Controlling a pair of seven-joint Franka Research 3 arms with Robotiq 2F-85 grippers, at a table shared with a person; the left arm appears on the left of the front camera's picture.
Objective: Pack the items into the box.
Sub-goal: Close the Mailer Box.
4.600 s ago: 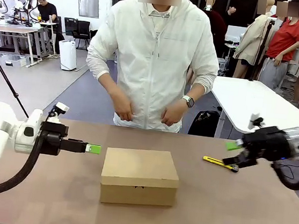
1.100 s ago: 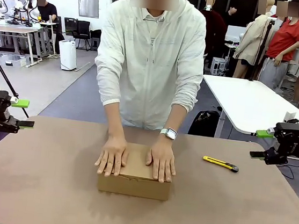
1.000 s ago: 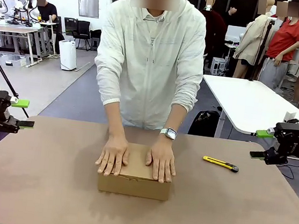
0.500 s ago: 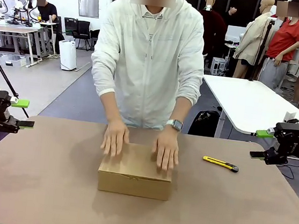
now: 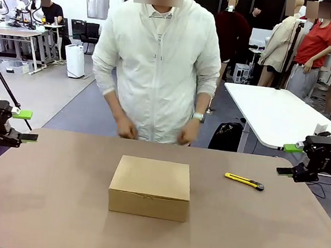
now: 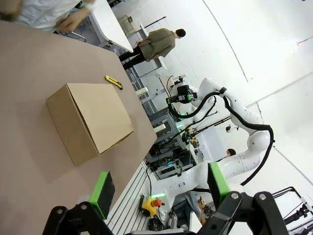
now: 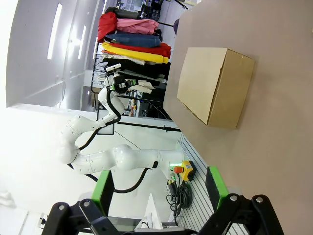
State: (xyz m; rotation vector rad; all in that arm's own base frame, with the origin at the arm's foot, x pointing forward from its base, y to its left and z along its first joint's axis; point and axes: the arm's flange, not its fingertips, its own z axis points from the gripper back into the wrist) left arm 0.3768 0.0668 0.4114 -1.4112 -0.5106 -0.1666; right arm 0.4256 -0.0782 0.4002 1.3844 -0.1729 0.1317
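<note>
With both the left gripper (image 5: pixel 22 125) and right gripper (image 5: pixel 289 160) spread and empty, well clear of the closed box (image 5: pixel 150 187), its unsealed lid could be sprung open if nudged

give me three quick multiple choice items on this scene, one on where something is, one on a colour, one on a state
1. Where does the utility knife lie?
A. on top of the box
B. on the table, toward the right arm's side of the box
C. in the person's hand

2. What colour are the pads on the fingers?
A. green
B. red
C. white

3. How is the box's lid?
A. open, standing upright
B. torn off, beside the box
C. shut

Answers:
1. B: the utility knife rests on the table, apart from the box, on the right gripper side.
2. A: both the right and the left gripper carry green pads.
3. C: the box's top lies flat and closed, with nobody touching it.
</note>
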